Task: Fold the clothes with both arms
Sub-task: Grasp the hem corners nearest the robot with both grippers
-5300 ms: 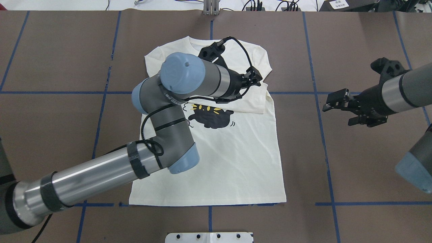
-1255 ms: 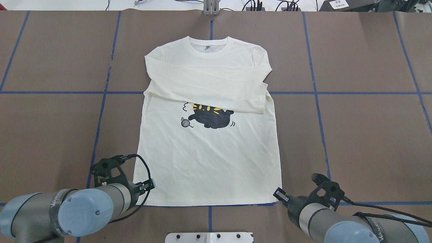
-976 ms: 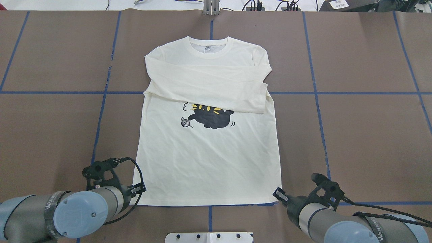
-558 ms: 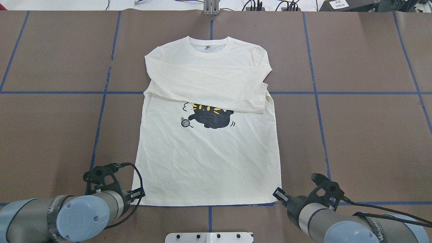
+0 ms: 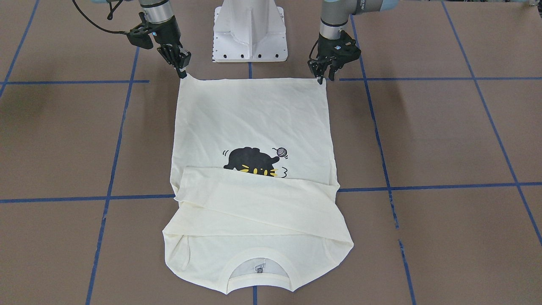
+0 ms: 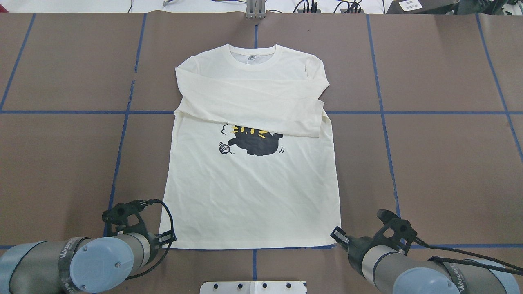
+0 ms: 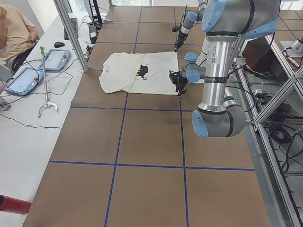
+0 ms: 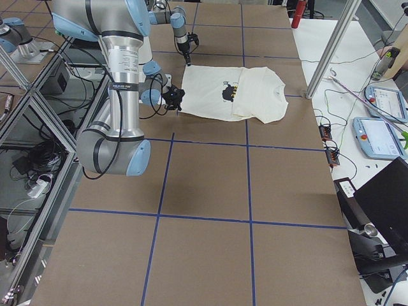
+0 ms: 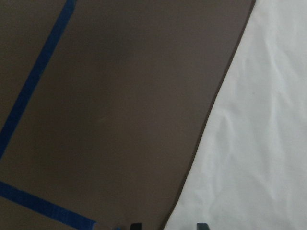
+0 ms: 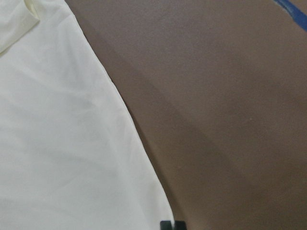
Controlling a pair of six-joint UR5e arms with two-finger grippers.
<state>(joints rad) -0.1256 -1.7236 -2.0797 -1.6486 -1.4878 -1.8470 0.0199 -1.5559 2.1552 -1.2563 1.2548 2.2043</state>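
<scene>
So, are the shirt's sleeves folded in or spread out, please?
Folded in: both sleeves lie across the shirt, partly covering the cat print.

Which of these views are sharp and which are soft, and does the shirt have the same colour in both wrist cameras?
Overhead exterior: sharp and evenly lit, the shirt cream, its creases plain. Front-facing: sharp too, no glare. Left wrist: soft, the shirt looks bluish white. Right wrist: soft, the shirt looks warm cream, and a broad dim shadow lies on the table beside its edge.

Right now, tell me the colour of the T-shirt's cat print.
The T-shirt's cat print is black with yellow marks; exterior front-facing view.
</scene>
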